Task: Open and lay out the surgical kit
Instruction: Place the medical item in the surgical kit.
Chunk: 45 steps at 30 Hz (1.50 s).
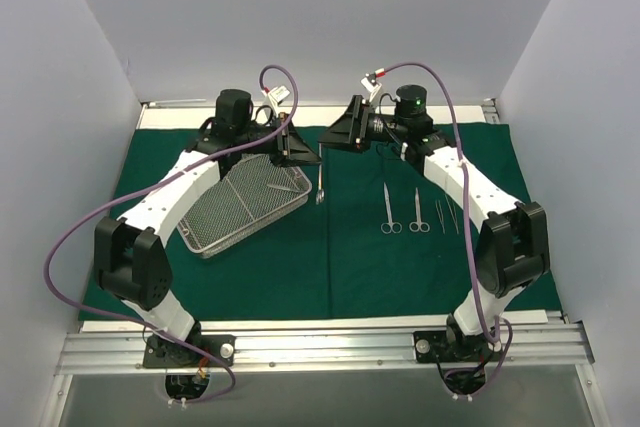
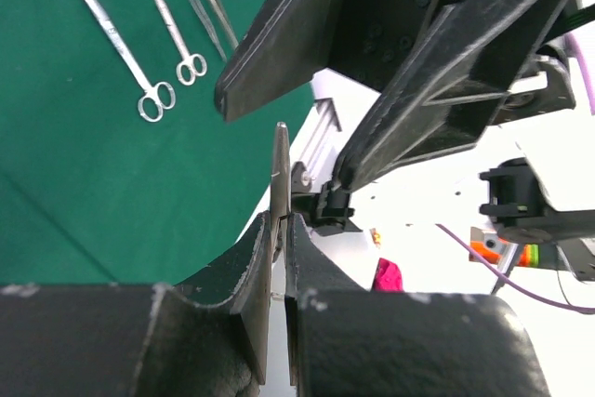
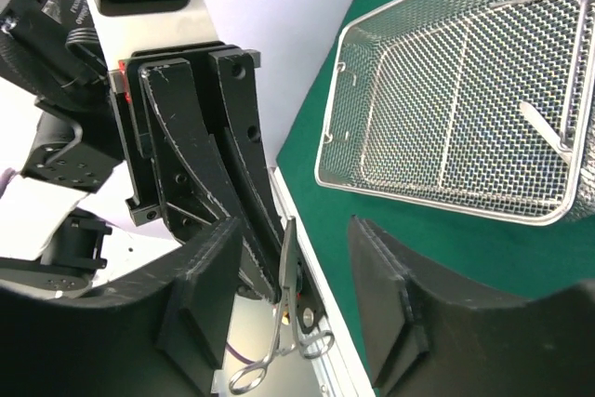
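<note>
The ring-handled forceps (image 3: 284,276) hung rings-down in the air near the middle of the green cloth (image 1: 340,267). The left gripper (image 2: 279,225) had its jaws pressed nearly together on the thin tip end. The right gripper (image 3: 293,234) faced it from close by with jaws spread wide and nothing in them. The forceps lay in the gap between the two fingers but touched neither.

Just beside the left arm sat the wire tray (image 3: 437,199), with two slim steel pieces (image 3: 544,127) left inside. Further right, two pairs of scissors (image 1: 387,209) (image 1: 418,209) and the tweezers (image 1: 445,215) lay in a row on the cloth, apart from each other.

This looked like a handover, and the risks lay there. The left hold was on a narrow, smooth end, so the forceps could swing or slip out if the right fingers nudged it before gripping. Closing too high could pinch the left fingers rather than the shaft. If the left let go before the right had clamped, the forceps would drop, perhaps onto the tray's rim or askew across the row.
</note>
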### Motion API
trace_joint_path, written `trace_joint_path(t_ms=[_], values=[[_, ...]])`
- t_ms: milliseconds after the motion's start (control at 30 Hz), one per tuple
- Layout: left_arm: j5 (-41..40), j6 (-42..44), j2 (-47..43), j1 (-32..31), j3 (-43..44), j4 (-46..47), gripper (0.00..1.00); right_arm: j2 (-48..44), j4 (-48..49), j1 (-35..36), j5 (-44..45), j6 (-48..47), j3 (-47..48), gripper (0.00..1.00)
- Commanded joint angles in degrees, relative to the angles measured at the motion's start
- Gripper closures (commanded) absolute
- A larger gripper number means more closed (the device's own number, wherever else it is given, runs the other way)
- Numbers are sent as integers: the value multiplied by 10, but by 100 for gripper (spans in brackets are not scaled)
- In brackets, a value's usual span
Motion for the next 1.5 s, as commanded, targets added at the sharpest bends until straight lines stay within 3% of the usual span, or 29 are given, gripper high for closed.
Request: trace_joint_path(t_ms=[0, 167, 567, 833, 900, 1067, 1267, 1333, 1367, 1467], values=[[34, -44, -26, -3, -13, 91, 98, -33, 59, 5, -29, 21, -11, 52], [45, -73, -26, -3, -28, 148, 98, -40, 98, 6, -39, 49, -37, 57], [57, -95, -21, -3, -42, 187, 98, -41, 215, 13, -67, 128, -71, 69], [56, -96, -20, 0, -45, 187, 98, -36, 243, 21, -69, 159, -78, 97], [52, -93, -21, 2, -44, 183, 98, -36, 228, 21, -68, 156, -80, 100], [43, -60, -25, 8, -43, 127, 97, -35, 83, 20, -43, 64, -52, 100], [24, -18, -55, 47, -72, 67, 58, -26, -65, 18, -7, -20, -20, 100], [11, 13, -72, 66, -78, 17, 54, -16, -132, 18, 33, -77, 8, 100], [-5, 26, -77, 81, -79, -2, 54, -10, -227, 18, 54, -102, 24, 100], [-57, 84, -91, 104, -66, -97, 53, 24, -383, 19, 152, -184, 82, 100]])
